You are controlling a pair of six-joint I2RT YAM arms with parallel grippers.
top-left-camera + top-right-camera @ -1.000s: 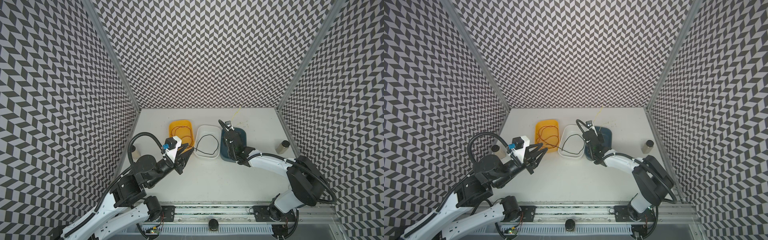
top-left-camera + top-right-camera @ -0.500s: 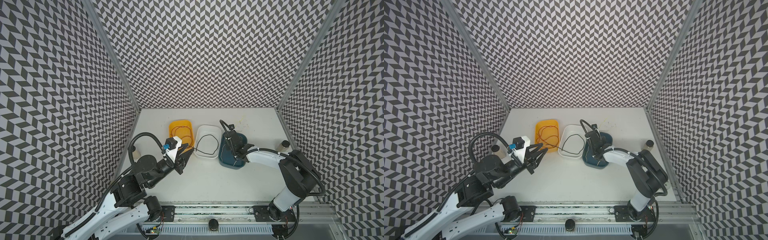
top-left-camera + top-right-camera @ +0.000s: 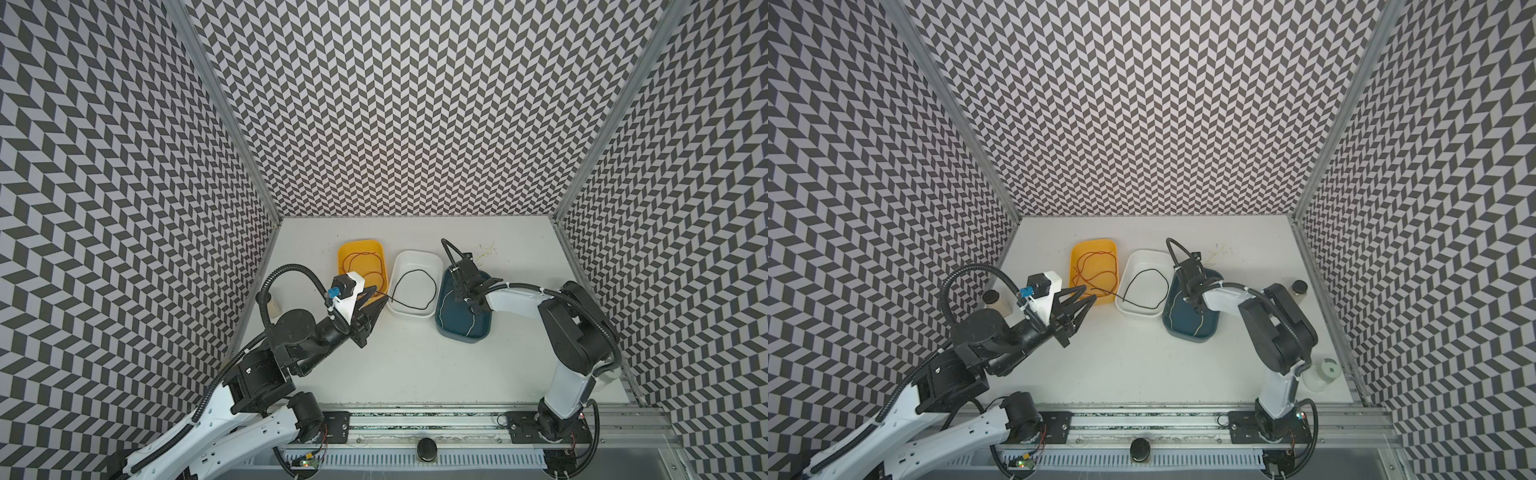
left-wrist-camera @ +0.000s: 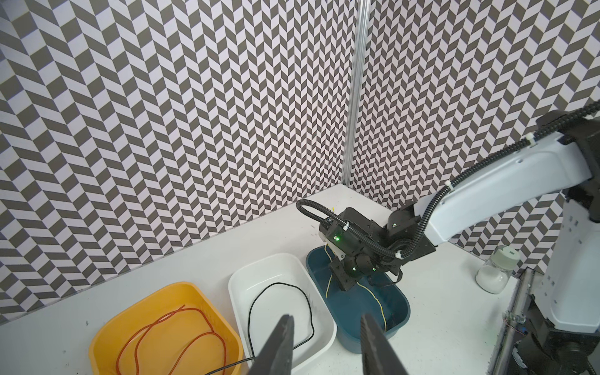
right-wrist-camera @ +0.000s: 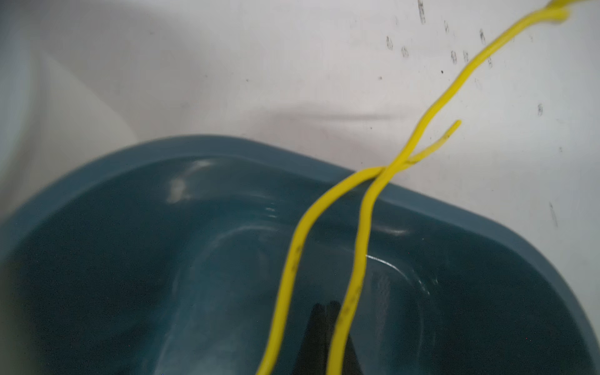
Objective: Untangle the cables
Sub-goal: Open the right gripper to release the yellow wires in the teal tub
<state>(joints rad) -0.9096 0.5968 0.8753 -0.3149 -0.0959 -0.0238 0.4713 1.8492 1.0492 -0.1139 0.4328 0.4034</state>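
Nearly done, I think: red cable in yellow tub, black cable in white tub, yellow cable in blue tub, ends over rim. Right hand closed there; left hand part-spread, empty.

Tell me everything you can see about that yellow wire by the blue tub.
The yellow cable is a thin, glossy, flexible wire, plastic-coated by the look. Two strands of it cross on the rim of the blue tub. One short end pokes out over the white table; both strands run down into the tub, past the shut right gripper.
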